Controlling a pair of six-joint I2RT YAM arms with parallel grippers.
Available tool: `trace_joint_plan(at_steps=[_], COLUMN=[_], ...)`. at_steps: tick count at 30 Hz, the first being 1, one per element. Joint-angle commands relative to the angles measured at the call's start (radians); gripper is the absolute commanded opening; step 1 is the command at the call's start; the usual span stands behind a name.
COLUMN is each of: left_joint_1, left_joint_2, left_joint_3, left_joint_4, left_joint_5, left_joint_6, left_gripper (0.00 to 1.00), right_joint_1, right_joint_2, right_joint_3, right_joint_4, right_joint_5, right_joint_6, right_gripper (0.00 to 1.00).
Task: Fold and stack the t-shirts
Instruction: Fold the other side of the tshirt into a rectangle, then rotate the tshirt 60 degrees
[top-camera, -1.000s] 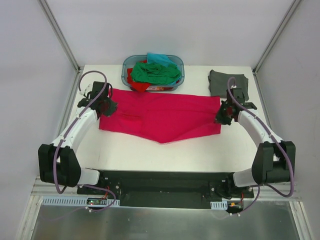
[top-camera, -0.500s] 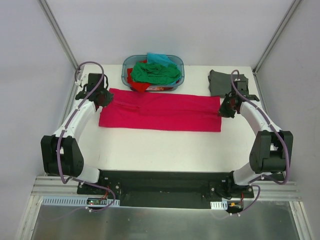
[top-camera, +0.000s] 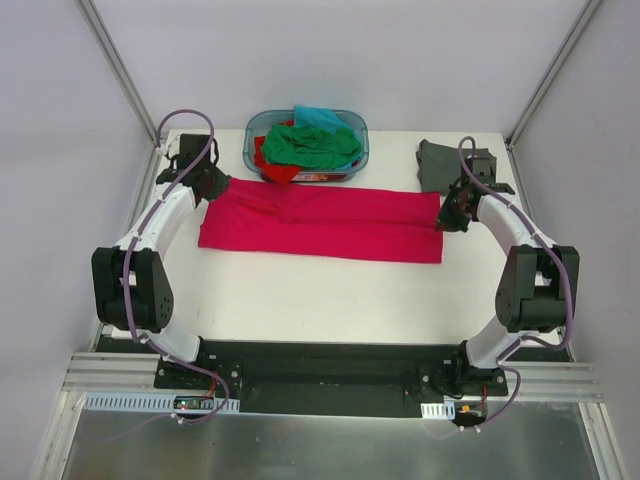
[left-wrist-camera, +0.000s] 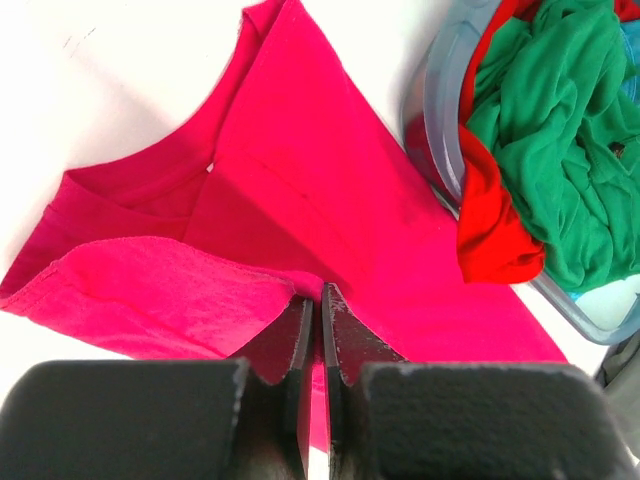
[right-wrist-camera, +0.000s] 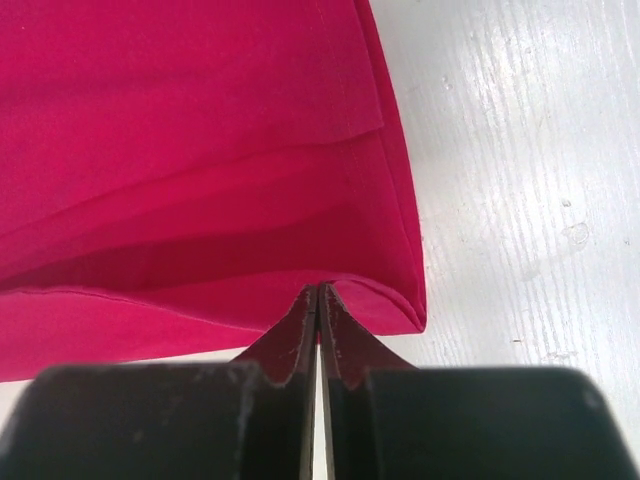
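crimson-pink t-shirt (top-camera: 320, 222) now folded | wrists: left end effector (left-wrist-camera: 312, 298), right end effector (right-wrist-camera: 318, 290) clamped

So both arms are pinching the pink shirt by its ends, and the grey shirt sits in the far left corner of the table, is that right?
No: the grey shirt sits in the far right corner, as the top view shows. The pink shirt is indeed pinched at both ends.

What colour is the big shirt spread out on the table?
Crimson-pink, plain all over. The big t-shirt shows best in the top external view.
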Motion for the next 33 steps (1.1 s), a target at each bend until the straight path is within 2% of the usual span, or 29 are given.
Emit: trace_joint_plan(at_steps=[1, 8, 10, 11, 12, 13, 14, 15, 16, 17, 18, 20, 21, 22, 26, 28, 30, 33], left_joint_1=[0.018, 0.042, 0.047, 0.049, 0.053, 0.056, 0.059, 0.062, 0.062, 0.062, 0.062, 0.062, 0.062, 0.062, 0.058, 0.041, 0.023, 0.018], left_joint_2=[0.042, 0.161, 0.206, 0.230, 0.269, 0.299, 0.325, 0.352, 0.367, 0.376, 0.370, 0.323, 0.289, 0.260, 0.174, 0.166, 0.166, 0.217], left_joint_3=[0.069, 0.147, 0.179, 0.204, 0.241, 0.288, 0.332, 0.385, 0.434, 0.478, 0.500, 0.455, 0.410, 0.367, 0.171, 0.088, 0.023, -0.006], left_joint_4=[0.023, 0.023, 0.017, 0.018, 0.018, 0.015, 0.000, -0.020, -0.064, -0.106, -0.127, -0.147, -0.147, -0.143, -0.083, -0.051, -0.003, 0.018], left_joint_5=[0.004, 0.064, 0.066, 0.060, 0.064, 0.064, 0.060, 0.054, 0.055, 0.066, 0.078, 0.107, 0.132, 0.174, 0.338, 0.406, 0.413, 0.457], left_joint_6=[0.033, 0.056, 0.053, 0.060, 0.083, 0.106, 0.126, 0.149, 0.160, 0.172, 0.187, 0.183, 0.174, 0.162, 0.140, 0.129, 0.122, 0.119], left_gripper=[0.00, 0.00, 0.05, 0.11, 0.24, 0.25, 0.31, 0.44, 0.69, 0.92, 0.99, 0.99, 0.99, 0.99, 0.99, 0.99, 0.99, 0.99], right_joint_1=[-0.011, -0.015, -0.020, -0.020, -0.023, -0.025, -0.026, -0.026, -0.025, -0.026, -0.026, -0.026, -0.026, -0.020, 0.024, 0.070, 0.106, 0.132], right_joint_2=[0.010, 0.065, 0.096, 0.111, 0.131, 0.142, 0.148, 0.144, 0.132, 0.107, 0.080, 0.018, -0.014, -0.041, -0.059, -0.002, 0.071, 0.245], right_joint_3=[0.038, 0.064, 0.087, 0.101, 0.123, 0.142, 0.161, 0.172, 0.179, 0.172, 0.154, 0.097, 0.060, 0.025, -0.040, 0.007, 0.070, 0.243], right_joint_4=[0.001, 0.019, 0.019, 0.019, 0.015, 0.005, -0.013, -0.028, -0.042, -0.048, -0.042, -0.022, -0.001, 0.022, 0.107, 0.087, 0.091, 0.046], right_joint_5=[0.017, 0.044, 0.044, 0.044, 0.044, 0.044, 0.044, 0.088, 0.091, 0.091, 0.084, 0.017, -0.020, -0.056, -0.215, -0.240, -0.225, -0.243], right_joint_6=[-0.016, -0.039, -0.050, -0.056, -0.067, -0.078, -0.081, -0.087, -0.093, -0.096, -0.101, -0.105, -0.107, -0.115, -0.173, -0.222, -0.254, -0.286], right_gripper=[0.03, 0.09, 0.11, 0.16, 0.18, 0.19, 0.26, 0.37, 0.52, 0.63, 0.68, 0.84, 0.99, 0.96, 0.96, 0.96, 0.96, 0.96])
